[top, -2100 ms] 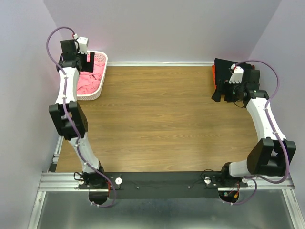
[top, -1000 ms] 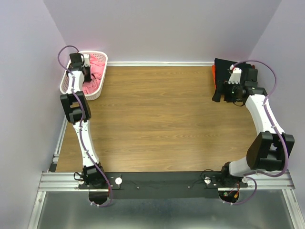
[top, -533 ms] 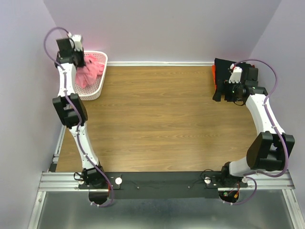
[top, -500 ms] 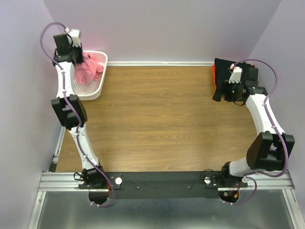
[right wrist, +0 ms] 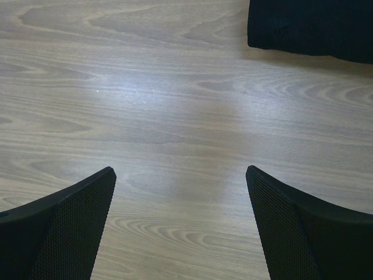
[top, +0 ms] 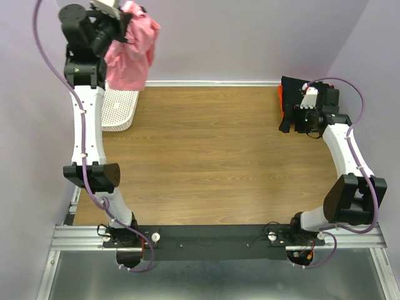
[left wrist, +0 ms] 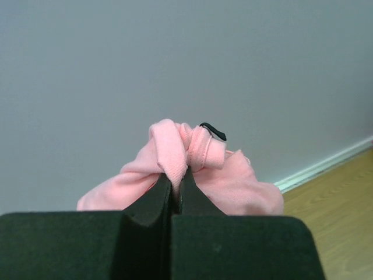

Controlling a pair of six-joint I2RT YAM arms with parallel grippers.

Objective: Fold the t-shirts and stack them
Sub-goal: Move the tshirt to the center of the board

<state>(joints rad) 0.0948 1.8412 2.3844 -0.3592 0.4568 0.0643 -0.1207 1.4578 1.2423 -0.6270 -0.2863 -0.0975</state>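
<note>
A pink t-shirt (top: pixel 133 51) hangs in the air at the far left, high above the white basket (top: pixel 119 110), and my left gripper (top: pixel 120 24) is shut on its bunched top. In the left wrist view the pink t-shirt (left wrist: pixel 186 151) bulges out past the pinched jaws of that gripper (left wrist: pixel 175 185). At the far right a black folded t-shirt (top: pixel 292 94) lies on an orange one (top: pixel 280 95). My right gripper (top: pixel 299 122) hovers just in front of that stack, open and empty, over bare wood (right wrist: pixel 180 192); the black t-shirt's edge (right wrist: pixel 309 26) shows at the top right of that view.
The wooden table (top: pixel 212 156) spreads between the two arms. Lilac walls (top: pixel 237 37) close the back and both sides. The white basket stands in the far left corner against the wall.
My left arm dipped into the basket, shut on the pink t-shirt and lifted it high out of the basket. The right arm has stayed still.
</note>
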